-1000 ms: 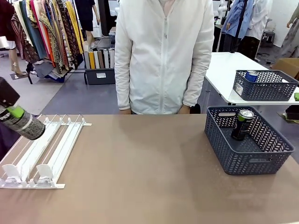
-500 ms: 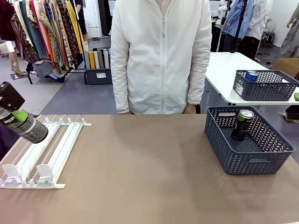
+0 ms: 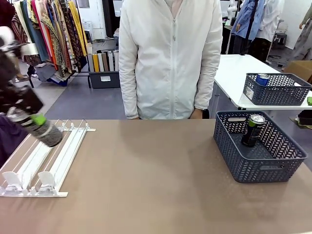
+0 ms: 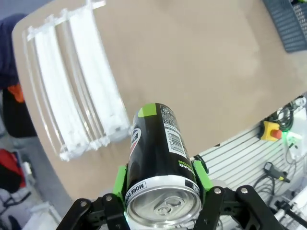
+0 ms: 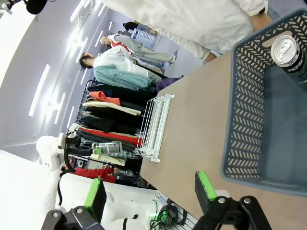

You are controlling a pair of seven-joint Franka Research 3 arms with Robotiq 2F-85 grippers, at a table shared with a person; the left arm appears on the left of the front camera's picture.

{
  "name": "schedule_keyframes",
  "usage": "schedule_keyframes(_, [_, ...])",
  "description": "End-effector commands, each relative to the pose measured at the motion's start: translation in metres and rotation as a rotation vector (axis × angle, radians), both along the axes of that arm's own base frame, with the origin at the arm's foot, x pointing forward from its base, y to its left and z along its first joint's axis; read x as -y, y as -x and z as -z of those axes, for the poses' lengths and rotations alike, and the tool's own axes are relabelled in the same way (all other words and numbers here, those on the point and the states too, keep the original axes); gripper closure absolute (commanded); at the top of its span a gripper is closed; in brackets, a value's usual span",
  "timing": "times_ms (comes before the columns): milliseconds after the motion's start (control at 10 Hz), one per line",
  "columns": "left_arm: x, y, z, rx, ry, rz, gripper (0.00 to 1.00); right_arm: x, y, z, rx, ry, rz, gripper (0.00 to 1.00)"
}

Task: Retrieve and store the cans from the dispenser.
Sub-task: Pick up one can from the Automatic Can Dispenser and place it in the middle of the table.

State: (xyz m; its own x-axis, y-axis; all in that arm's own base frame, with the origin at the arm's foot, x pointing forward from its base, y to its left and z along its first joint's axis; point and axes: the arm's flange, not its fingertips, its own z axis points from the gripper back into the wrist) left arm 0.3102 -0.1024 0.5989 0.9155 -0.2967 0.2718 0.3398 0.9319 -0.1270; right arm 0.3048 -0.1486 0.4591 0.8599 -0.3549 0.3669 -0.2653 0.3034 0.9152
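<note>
Can between left gripper's pads

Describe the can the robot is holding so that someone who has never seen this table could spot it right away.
Start at the white dispenser on the table's left end. Just above it, the left pincer is shut on a can held off the table and tilted. It is dark with banded print and a silver top, clamped between green pads, unlike the other dark can standing upright in the grey basket on the right.
</note>
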Motion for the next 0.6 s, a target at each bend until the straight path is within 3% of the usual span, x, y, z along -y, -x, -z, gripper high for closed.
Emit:
schedule_keyframes(0, [0.072, -0.057, -0.008, -0.031, -0.075, 0.032, 1.00, -0.001, -0.004, -0.005, 0.018, -0.020, 0.010, 0.00])
schedule_keyframes(200, [0.170, -0.102, 0.041, -0.191, -0.198, 0.263, 1.00, -0.001, -0.004, -0.005, 0.018, -0.020, 0.010, 0.00])
schedule_keyframes(400, [0.236, -0.123, 0.094, -0.225, -0.242, 0.302, 1.00, -0.001, -0.004, -0.005, 0.018, -0.020, 0.010, 0.00])
schedule_keyframes(500, [0.271, -0.138, 0.126, -0.245, -0.258, 0.264, 1.00, -0.001, -0.004, -0.005, 0.018, -0.020, 0.010, 0.00])
